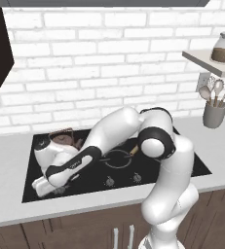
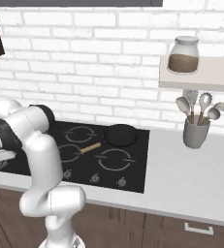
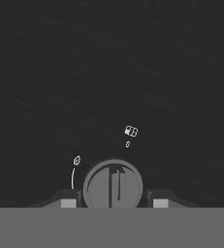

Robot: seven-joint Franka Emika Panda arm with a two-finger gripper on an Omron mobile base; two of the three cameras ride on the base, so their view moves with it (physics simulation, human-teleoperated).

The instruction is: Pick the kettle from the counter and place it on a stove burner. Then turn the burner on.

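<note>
The brown kettle [image 1: 63, 138] stands upright on the back left of the black stove [image 1: 148, 175], partly hidden behind my forearm. A smaller ring burner [image 1: 118, 159] [image 2: 114, 160] lies bare in the middle of the stove, to the kettle's right. My arm reaches down to the stove's front left corner, where the gripper [image 1: 38, 187] meets the knob row. In the hand view the gripper [image 3: 114, 201] has a round grey knob [image 3: 112, 186] between its two fingertips, one on each side, open around it.
A black frying pan [image 2: 120, 134] with a wooden handle [image 2: 90, 147] sits at the stove's back right. On the pale counter [image 2: 191, 179] to the right stands a grey utensil holder [image 2: 196, 133]. Above it a shelf carries a glass jar [image 2: 184, 55].
</note>
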